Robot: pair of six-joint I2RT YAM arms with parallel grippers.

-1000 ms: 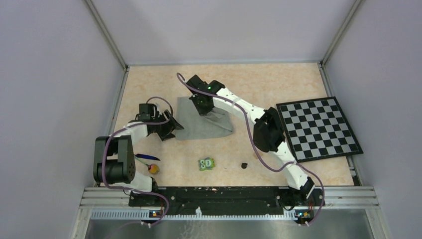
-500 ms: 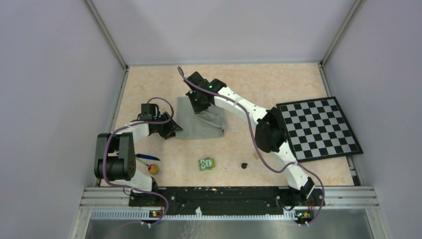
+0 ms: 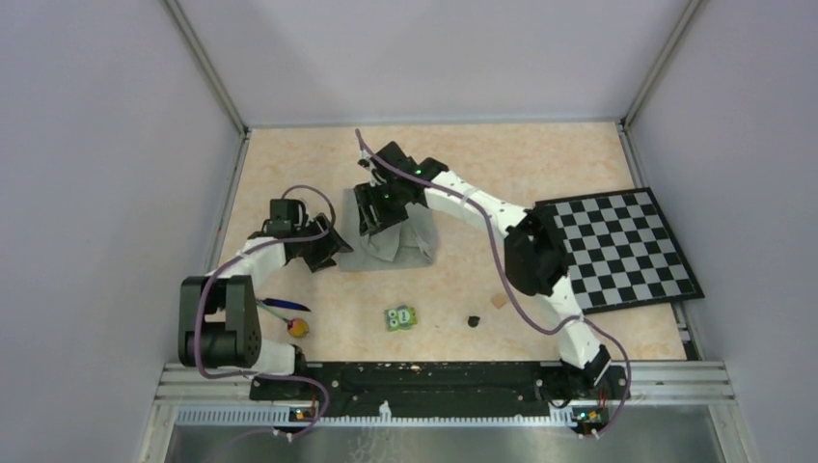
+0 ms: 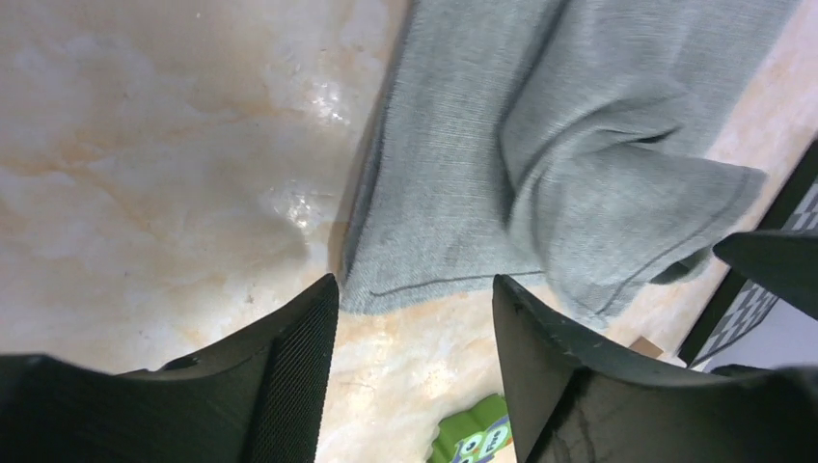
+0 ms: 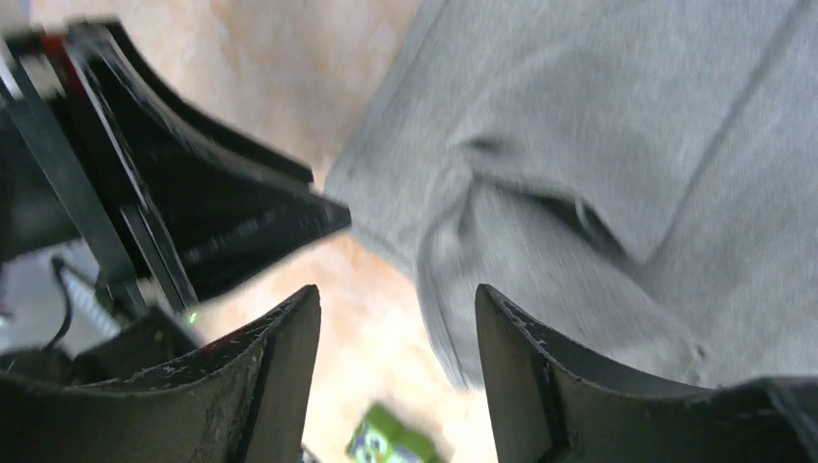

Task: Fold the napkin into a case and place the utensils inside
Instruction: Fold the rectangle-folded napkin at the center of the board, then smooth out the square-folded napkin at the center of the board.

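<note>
The grey napkin (image 3: pixel 395 246) lies folded over on itself in the middle of the table, with a loose flap on top (image 4: pixel 617 193). My right gripper (image 3: pixel 371 207) hovers open over its left part; nothing is between the fingers (image 5: pixel 397 294). My left gripper (image 3: pixel 333 249) is open just off the napkin's near-left corner (image 4: pixel 415 289), holding nothing. The utensils lie near the left arm's base: a slim dark blue piece (image 3: pixel 285 305) and a piece with a yellow-orange head (image 3: pixel 299 327).
A green owl-faced block (image 3: pixel 401 317) sits in front of the napkin, also in both wrist views (image 4: pixel 473 439) (image 5: pixel 391 444). A small dark object (image 3: pixel 474 320) and a tan cube (image 3: pixel 499 300) lie right of it. The checkerboard mat (image 3: pixel 617 246) is at the right.
My right gripper has carried the napkin's right side leftwards over the rest, then opened and let it go. The napkin is narrower now. The left gripper stayed at the near-left corner.
</note>
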